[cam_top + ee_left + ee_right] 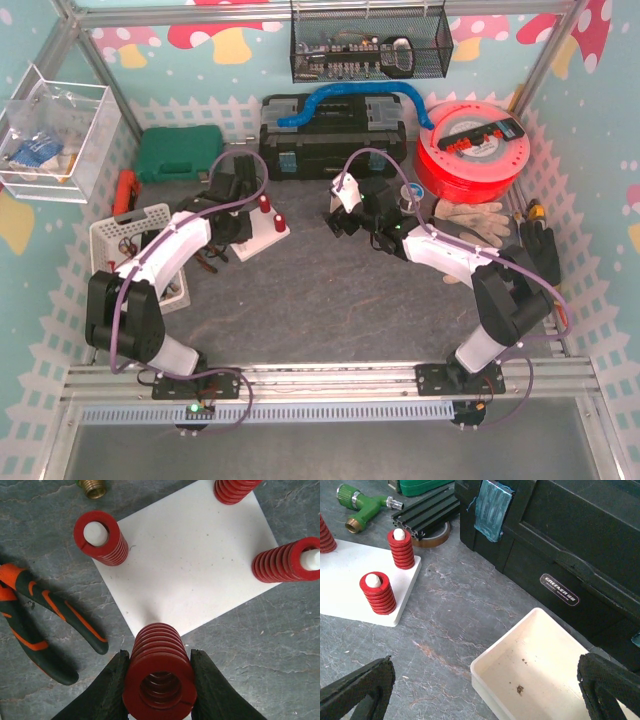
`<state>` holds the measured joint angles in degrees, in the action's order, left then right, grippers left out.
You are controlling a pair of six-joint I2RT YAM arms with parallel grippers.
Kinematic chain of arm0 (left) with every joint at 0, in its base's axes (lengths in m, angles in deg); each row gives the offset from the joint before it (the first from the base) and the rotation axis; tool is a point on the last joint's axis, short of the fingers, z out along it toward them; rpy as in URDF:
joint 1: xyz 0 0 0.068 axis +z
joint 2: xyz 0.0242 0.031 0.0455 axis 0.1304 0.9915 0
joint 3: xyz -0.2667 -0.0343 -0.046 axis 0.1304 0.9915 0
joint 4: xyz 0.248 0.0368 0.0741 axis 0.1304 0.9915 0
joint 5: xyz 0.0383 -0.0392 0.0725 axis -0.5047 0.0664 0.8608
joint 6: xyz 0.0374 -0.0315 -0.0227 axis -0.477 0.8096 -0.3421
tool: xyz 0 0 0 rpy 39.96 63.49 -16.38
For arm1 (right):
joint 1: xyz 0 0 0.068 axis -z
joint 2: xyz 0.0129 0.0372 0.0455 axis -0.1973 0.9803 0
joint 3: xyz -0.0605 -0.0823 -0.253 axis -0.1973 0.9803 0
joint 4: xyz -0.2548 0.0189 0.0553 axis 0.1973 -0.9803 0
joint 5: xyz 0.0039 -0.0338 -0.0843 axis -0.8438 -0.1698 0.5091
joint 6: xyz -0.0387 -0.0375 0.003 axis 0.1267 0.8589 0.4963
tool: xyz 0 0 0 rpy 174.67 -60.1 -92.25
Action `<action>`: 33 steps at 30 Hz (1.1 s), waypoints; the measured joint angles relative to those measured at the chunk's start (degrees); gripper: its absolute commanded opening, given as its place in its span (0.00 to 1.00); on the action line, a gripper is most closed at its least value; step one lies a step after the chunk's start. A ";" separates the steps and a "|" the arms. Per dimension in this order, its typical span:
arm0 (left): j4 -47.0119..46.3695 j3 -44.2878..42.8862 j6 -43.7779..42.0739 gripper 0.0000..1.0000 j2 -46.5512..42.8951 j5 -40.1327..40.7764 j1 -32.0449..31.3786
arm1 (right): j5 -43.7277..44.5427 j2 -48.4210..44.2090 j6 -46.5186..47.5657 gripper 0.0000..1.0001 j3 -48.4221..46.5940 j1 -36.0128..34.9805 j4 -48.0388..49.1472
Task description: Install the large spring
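Note:
My left gripper (159,680) is shut on a large red spring (159,665), holding it upright by its top coils over the near corner of the white base plate (200,565). No peg shows inside the held spring. Three other red springs stand on white pegs at the plate's other corners: one at the left (100,537), one at the top (232,490), one at the right (287,560). In the top view the left gripper (237,212) is at the plate (262,240). My right gripper (485,680) is open and empty above a white tray (540,670).
Orange-and-black pliers (45,620) lie left of the plate and a brass fitting (92,487) beyond it. A black toolbox (570,540), a tape roll (432,532) and a green nozzle (362,505) sit behind. A red spool (470,150) and gloves (470,215) are at the right.

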<state>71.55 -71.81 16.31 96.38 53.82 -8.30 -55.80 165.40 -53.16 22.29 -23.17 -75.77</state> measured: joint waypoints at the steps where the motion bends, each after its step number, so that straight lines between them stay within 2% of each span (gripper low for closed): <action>1: 0.26 0.02 -0.13 0.00 0.00 0.00 0.00 | 0.02 0.00 -0.02 0.99 0.04 0.00 0.00; 7: 0.70 0.44 -0.15 0.01 0.00 0.02 -0.02 | 0.07 0.00 -0.04 0.99 0.15 0.00 0.00; 14: -0.63 0.79 -0.09 0.12 1.62 0.07 -0.09 | 0.07 0.00 -0.35 0.99 0.15 0.00 0.00; 18: -1.73 1.11 0.07 0.24 4.39 0.04 -0.09 | 0.07 0.00 -0.66 0.99 0.15 0.00 -0.17; 21: -2.34 1.18 0.09 0.40 5.79 0.00 -0.09 | 0.17 -0.26 -1.07 0.99 0.20 0.00 -0.59; 31: -6.21 1.18 0.83 0.61 4.70 -0.20 -0.11 | 4.09 -7.67 -7.96 0.99 4.68 1.16 -0.94; 32: -6.71 1.20 1.05 0.64 4.04 -0.24 -0.11 | 5.55 -8.85 -9.22 0.99 5.46 1.55 -0.83; 33: -7.43 1.22 1.25 0.72 3.26 -0.24 -0.11 | 7.17 -10.08 -10.71 0.99 6.38 1.99 -0.63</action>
<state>64.11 -70.58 17.55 99.63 53.58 -8.41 -48.63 155.33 -63.87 28.68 -21.18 -76.41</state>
